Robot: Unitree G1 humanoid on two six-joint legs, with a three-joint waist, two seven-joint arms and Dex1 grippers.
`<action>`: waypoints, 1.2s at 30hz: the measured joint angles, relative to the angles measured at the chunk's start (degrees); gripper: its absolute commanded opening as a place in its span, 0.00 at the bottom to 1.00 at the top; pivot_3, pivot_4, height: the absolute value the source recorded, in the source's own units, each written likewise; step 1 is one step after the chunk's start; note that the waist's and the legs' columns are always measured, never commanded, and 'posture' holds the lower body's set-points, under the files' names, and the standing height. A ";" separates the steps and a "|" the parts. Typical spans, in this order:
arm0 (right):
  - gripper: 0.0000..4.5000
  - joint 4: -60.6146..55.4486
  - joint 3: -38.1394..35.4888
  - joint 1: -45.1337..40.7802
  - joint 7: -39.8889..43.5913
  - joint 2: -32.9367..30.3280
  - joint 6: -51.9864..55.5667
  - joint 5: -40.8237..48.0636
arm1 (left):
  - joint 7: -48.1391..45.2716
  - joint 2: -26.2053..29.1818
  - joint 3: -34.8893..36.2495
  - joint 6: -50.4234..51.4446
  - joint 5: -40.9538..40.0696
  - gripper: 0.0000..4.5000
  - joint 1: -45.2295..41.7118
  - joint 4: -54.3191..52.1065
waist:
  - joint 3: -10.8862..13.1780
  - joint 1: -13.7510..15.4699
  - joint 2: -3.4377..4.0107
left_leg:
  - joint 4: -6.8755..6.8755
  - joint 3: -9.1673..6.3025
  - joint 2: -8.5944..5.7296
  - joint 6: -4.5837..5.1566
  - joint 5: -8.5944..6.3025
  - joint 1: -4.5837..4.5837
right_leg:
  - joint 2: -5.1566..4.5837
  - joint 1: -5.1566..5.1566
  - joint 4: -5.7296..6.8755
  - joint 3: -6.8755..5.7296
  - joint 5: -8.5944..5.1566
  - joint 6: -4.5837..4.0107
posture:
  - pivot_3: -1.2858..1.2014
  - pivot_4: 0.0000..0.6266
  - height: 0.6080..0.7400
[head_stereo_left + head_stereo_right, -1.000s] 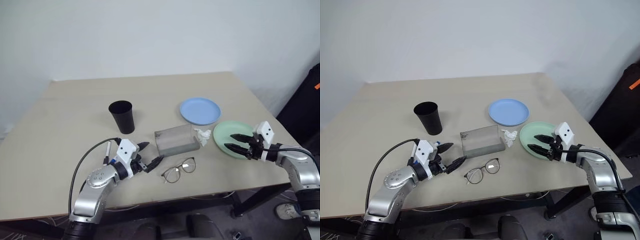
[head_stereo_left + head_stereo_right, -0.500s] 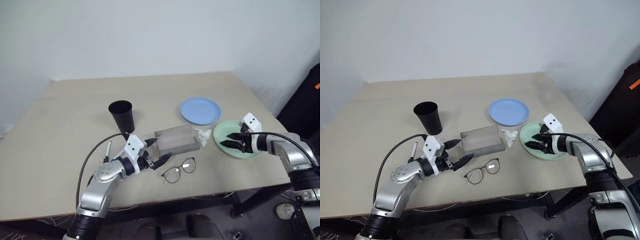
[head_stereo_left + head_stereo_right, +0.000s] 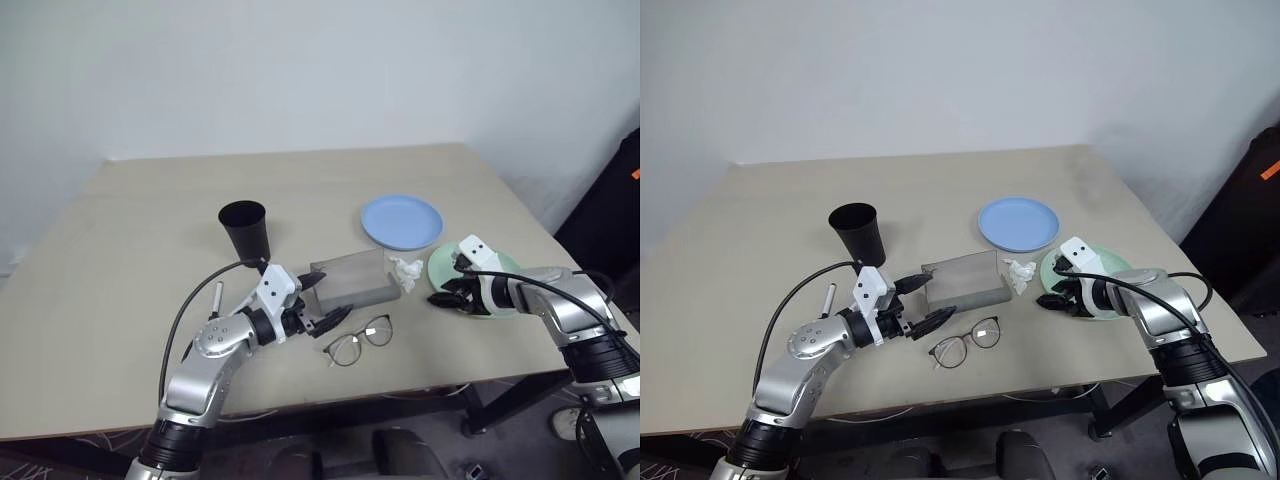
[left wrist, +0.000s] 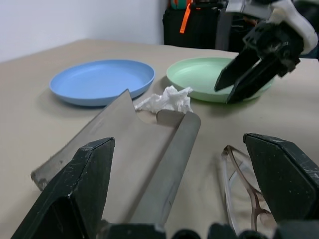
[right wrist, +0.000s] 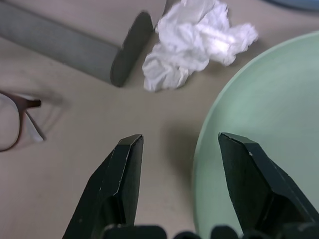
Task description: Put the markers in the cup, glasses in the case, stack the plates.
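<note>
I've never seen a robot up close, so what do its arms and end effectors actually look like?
Both arms are rounded silver-grey metal shells with black joints, and a black cable loops along each. Each wrist carries a small white block with dark dots. The left end effector and the right end effector each have two pointed, wedge-shaped black fingers.

A black tapered cup (image 3: 244,232) stands upright on the table. A pale marker (image 3: 215,300) lies near it. A grey case (image 3: 350,279) lies flat, round wire glasses (image 3: 357,340) just before it. Light blue plate (image 3: 400,221) and mint green plate (image 3: 485,268) sit side by side.
</note>
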 measured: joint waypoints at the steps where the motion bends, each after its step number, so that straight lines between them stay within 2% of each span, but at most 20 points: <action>1: 0.58 0.00 0.14 -0.01 -0.41 0.00 0.26 -0.19 | -0.01 -0.01 -0.06 0.00 0.00 0.98 -0.02 0.02 | 0.00 0.00 0.00 | 0.00 0.00 0.00 0.00 0.00 0.00 | 0.00 0.00 0.00 0.00 0.00 0.00 | 0.52 0.00 1.00; 7: 0.58 0.35 1.74 -0.39 -1.75 0.17 0.66 -0.95 | 0.05 -0.46 -1.03 -0.02 0.00 0.98 -0.43 0.49 | 0.00 -0.02 0.00 | -0.02 -0.04 -0.27 0.02 0.01 0.00 | 0.00 -0.01 0.00 -0.01 0.00 0.00 | 0.52 0.00 1.00; 10: 0.45 1.30 2.44 -1.04 -2.43 0.38 0.41 -1.79 | 0.13 -0.47 -1.10 -0.05 0.00 0.98 -0.43 0.52 | 0.00 0.00 0.00 | -0.02 -0.06 -0.29 0.02 0.01 0.00 | -0.01 -0.01 0.00 0.00 0.00 0.00 | 0.52 0.00 1.00; 16: 0.00 1.74 3.20 -1.49 -3.10 0.36 -0.48 -2.61 | 0.61 -0.43 -1.05 -0.13 0.01 0.98 -0.44 0.79 | -0.01 -0.04 -0.02 | -0.02 -0.06 -0.32 0.02 0.01 0.01 | -0.02 0.01 -0.01 0.00 0.00 0.00 | 0.52 0.00 1.00; 28: 0.00 6.99 3.26 -4.37 -6.42 0.93 -6.25 -5.35 | 0.79 -1.01 -1.19 -0.65 0.07 0.98 -0.55 1.29 | -0.05 -0.13 -0.13 | 0.07 0.00 -0.29 -0.15 -0.07 0.06 | -0.10 0.07 -0.03 0.01 0.00 0.01 | 0.52 0.00 1.00; 36: 0.00 18.33 3.08 -8.92 -11.79 2.49 -17.52 -9.70 | 1.04 -1.10 -1.22 -0.76 0.40 0.98 -0.73 1.57 | -0.04 -0.05 -0.09 | -0.16 -0.06 -0.44 0.08 0.03 -0.06 | -0.10 -0.09 -0.03 0.01 0.00 0.01 | 0.52 0.00 1.00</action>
